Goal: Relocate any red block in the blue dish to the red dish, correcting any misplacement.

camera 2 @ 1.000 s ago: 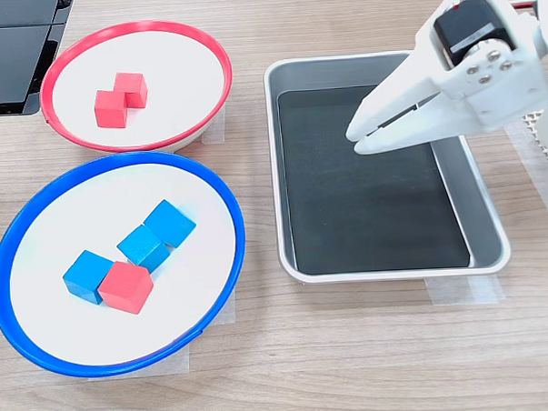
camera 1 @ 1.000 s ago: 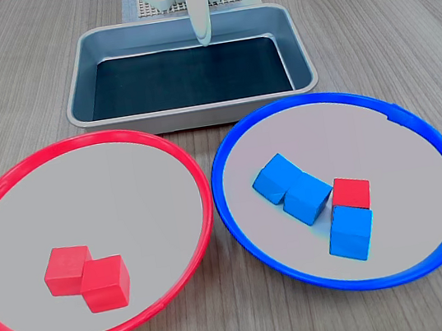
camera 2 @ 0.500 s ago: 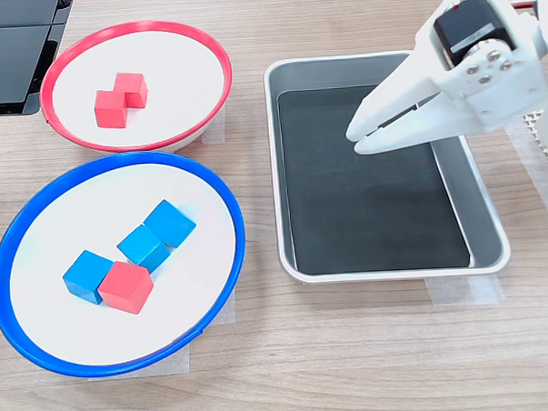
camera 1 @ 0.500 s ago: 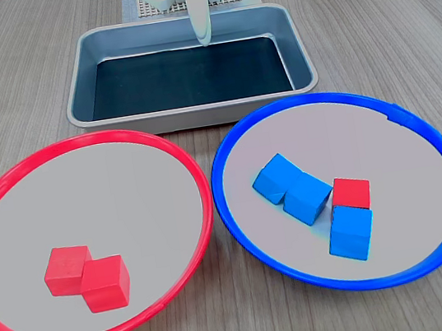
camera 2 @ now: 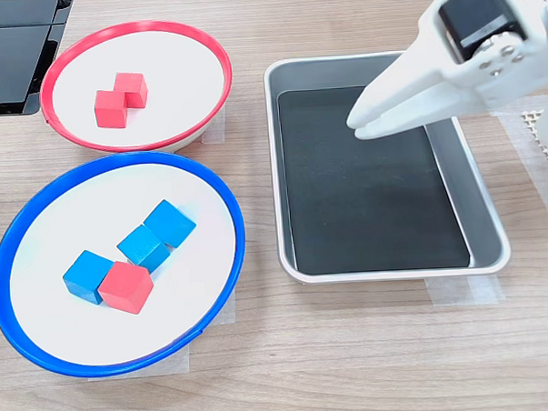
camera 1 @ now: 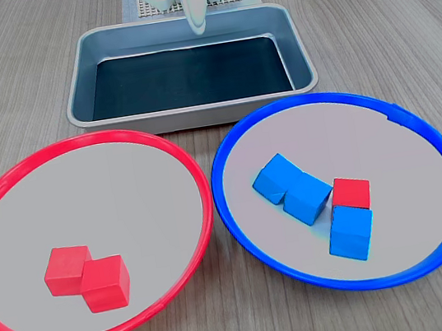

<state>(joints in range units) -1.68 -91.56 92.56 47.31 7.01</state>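
One red block (camera 1: 352,192) (camera 2: 126,287) lies in the blue dish (camera 1: 327,98) (camera 2: 117,158), touching two of the three blue cubes (camera 1: 307,196) (camera 2: 143,247) there. The red dish (camera 1: 76,140) (camera 2: 134,26) holds two red cubes (camera 1: 105,283) (camera 2: 111,108) side by side. My white gripper (camera 1: 197,23) (camera 2: 357,127) hangs shut and empty above the metal tray, well away from both dishes. Its tips point toward the second exterior view's left.
A rectangular metal tray (camera 1: 197,117) (camera 2: 395,271) with a dark liner sits behind the dishes, under the arm. The arm's base with a white mesh pad (camera 1: 149,8) stands behind it. A black object (camera 2: 13,53) lies at the second exterior view's top left.
The gripper has lifted a little over the tray and the thin gap between its fingers has closed. The blocks and dishes have not moved.
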